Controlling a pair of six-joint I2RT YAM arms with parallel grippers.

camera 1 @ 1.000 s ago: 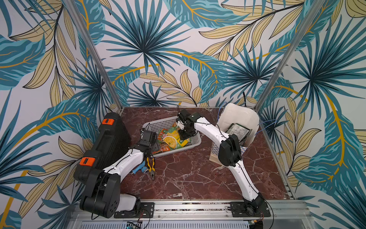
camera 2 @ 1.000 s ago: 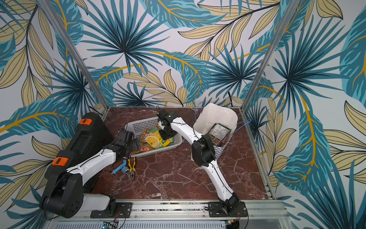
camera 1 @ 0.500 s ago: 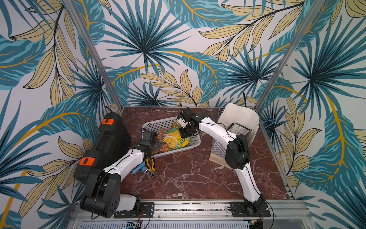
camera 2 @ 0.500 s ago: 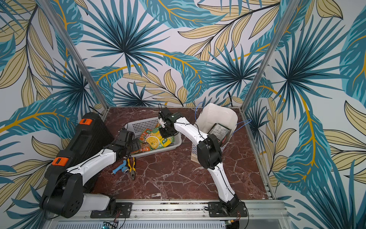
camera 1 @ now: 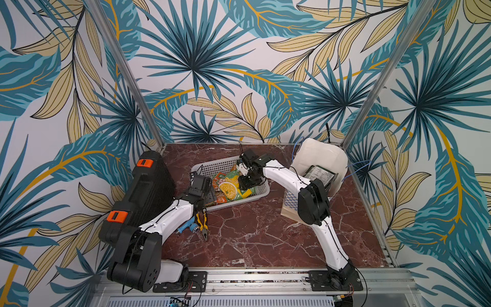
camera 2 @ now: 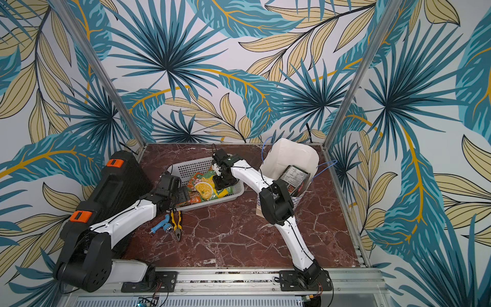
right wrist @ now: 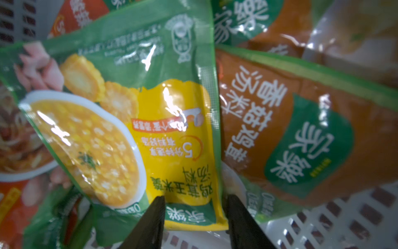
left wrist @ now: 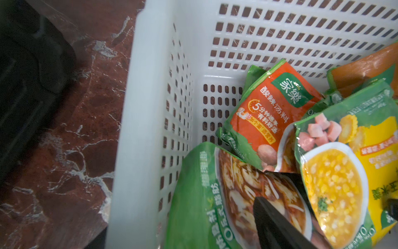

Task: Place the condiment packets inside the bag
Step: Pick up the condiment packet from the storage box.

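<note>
Three leaf-papered walls (camera 1: 239, 79), red marble tabletop (camera 1: 252, 239). Over basket (camera 1: 212, 167): left gripper (camera 1: 208, 196) spread wide, right gripper (right wrist: 193, 200) part-open astride corn packet (right wrist: 97, 133).

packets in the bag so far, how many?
1 visible: a packet, printed back facing up, standing tilted inside the bag. More may be hidden beneath it.

The left arm (camera 1: 170, 220) and right arm (camera 1: 281, 176) share one build: glossy white links between bulky black joint housings (camera 1: 313, 203). Thin black cables (camera 1: 335, 240) run along the white shells (hugging them closely), and black base plates (camera 1: 336, 281) sit on a silver rail (camera 1: 252, 276).
</note>
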